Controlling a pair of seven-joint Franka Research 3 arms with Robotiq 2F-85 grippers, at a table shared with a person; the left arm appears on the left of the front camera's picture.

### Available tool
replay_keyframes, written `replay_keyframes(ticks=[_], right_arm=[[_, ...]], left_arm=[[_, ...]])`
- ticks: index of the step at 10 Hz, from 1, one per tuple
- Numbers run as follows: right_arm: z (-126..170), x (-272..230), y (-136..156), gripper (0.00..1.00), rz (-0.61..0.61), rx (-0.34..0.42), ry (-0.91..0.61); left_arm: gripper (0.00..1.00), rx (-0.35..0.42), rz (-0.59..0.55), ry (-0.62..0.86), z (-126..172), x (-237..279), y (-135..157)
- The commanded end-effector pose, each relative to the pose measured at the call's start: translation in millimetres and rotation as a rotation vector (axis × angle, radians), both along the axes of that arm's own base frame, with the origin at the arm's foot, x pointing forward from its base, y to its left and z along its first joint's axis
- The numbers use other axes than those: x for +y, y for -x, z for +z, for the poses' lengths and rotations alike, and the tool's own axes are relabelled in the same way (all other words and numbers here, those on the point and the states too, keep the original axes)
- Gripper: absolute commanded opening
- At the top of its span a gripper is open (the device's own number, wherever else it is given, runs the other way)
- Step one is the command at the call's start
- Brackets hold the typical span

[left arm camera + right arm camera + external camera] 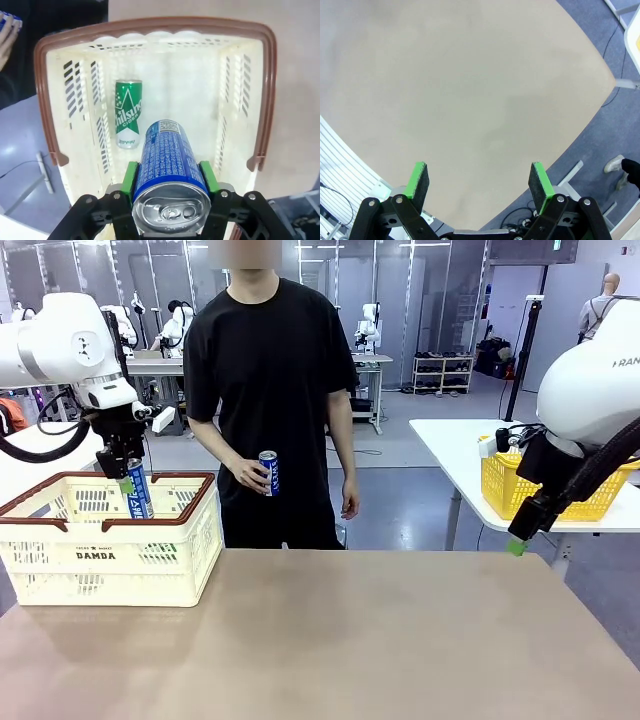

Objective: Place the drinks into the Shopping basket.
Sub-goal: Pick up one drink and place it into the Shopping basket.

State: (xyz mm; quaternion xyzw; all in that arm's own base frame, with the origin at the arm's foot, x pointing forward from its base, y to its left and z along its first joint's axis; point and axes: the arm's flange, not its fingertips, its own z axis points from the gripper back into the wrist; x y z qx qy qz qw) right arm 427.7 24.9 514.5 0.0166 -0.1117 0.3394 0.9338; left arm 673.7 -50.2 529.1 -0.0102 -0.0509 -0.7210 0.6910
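Observation:
My left gripper (127,480) hangs over the cream Shopping basket (110,560), shut on a slim blue-and-white can (138,490). In the left wrist view that blue can (167,165) sits between the green pads (131,176), above the basket's floor. A green can (128,114) lies on its side inside the basket (150,27). The person across the table holds another blue can (268,472) in one hand. My right gripper (516,546) hovers at the right above the table edge; its fingers (419,181) stand wide apart with nothing between them.
A yellow mesh basket (500,485) stands on a white side table behind my right arm. The brown table top (350,640) stretches bare between the basket and the right edge. The person stands at the far side, centre.

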Motion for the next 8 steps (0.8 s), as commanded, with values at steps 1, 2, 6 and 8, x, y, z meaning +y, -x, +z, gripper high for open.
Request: replay_keyframes(ticks=[1,2,6,8], right_arm=[[1,-3,1,1.00,0.015,0.000,0.004],[1,-3,1,1.00,0.015,0.000,0.004],[1,-3,1,1.00,0.015,0.000,0.004],[1,-3,1,1.00,0.015,0.000,0.004]], left_arm=[[0.58,-0.012,0.009,-0.005,9,-3,2],[0.58,-0.012,0.009,-0.005,9,-3,2],[0.58,0.047,-0.025,-0.001,-9,0,-9],[0.58,0.048,-0.071,0.021,-31,11,-21]])
